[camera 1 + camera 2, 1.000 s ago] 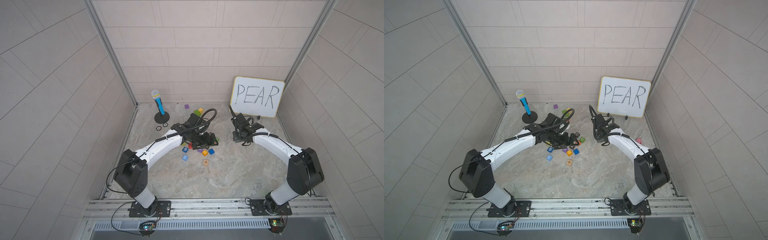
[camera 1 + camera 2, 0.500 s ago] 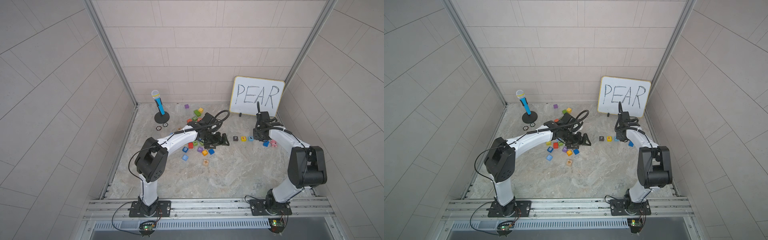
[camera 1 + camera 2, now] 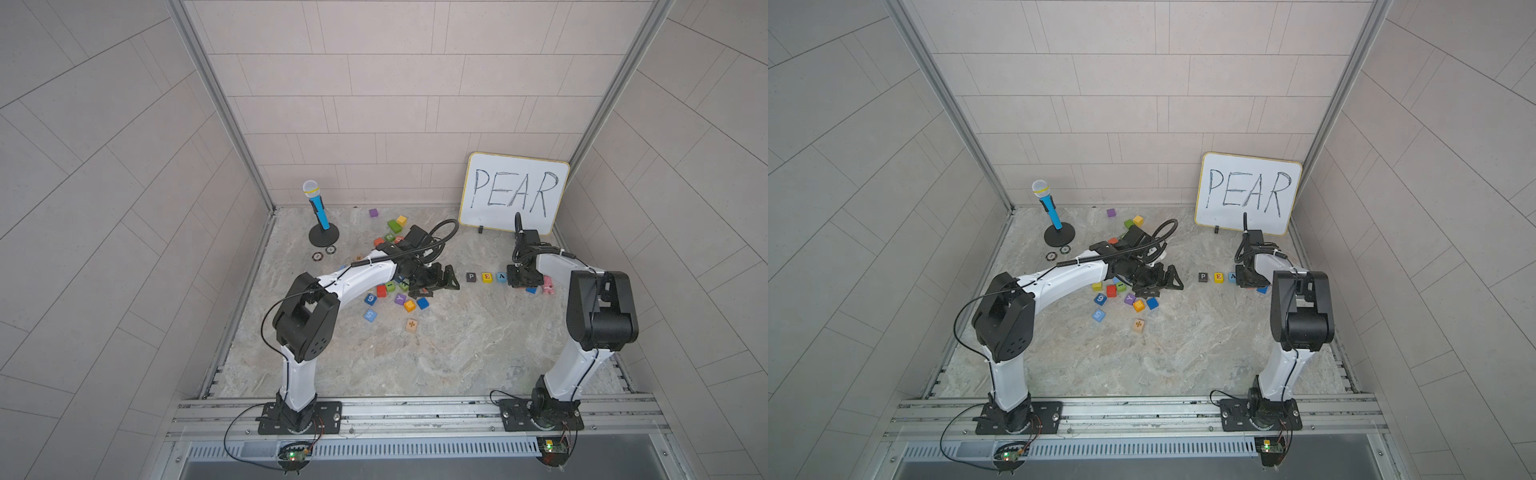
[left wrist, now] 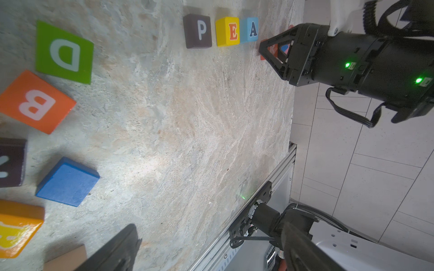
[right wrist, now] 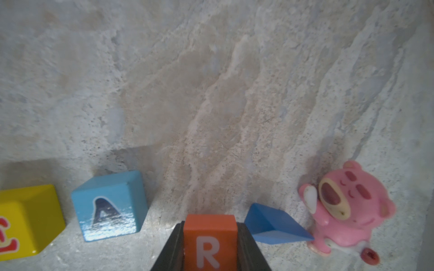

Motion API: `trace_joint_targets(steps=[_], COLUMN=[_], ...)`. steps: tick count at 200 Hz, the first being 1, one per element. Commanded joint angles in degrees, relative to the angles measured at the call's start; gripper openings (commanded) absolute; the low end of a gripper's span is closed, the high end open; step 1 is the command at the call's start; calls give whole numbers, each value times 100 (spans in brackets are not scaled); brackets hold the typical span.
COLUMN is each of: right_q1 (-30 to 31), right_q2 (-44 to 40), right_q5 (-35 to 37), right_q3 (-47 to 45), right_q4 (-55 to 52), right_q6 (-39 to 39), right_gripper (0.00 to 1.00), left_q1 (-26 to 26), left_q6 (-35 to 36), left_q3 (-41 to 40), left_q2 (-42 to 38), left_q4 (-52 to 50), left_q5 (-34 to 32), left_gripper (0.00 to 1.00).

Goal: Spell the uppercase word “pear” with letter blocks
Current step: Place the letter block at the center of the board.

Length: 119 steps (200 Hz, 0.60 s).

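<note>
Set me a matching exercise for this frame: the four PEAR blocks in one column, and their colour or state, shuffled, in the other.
Column one
1. P block
2. E block
3. A block
4. R block

Column two
a. yellow, red letter
b. orange-red, clamped in the right gripper
c. dark, white letter, at the far end of the row from the gripper
d. light blue, last of the three set down

Pairs: 1-c, 2-a, 3-d, 4-b
</note>
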Motion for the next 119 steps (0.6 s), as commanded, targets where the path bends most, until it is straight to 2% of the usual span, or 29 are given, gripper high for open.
trace_joint_targets(steps=[1,62,119], right_q1=[-82,-84,-88], right_q2=[149,541,604], right_q5=[-109,-316,-217], right_q3=[209,597,648], right_q4=[80,12,-63], right_q6=[-127,-86,-96], right_gripper=[26,27,30], left_q1=[-40,-40,-48], left_q6=[-1,38,35], left_q3=[92,43,-162], left_q2=[15,26,-47], left_q4=[30,21,101], left_q5=[21,-17,-22], left_gripper=[99,99,99])
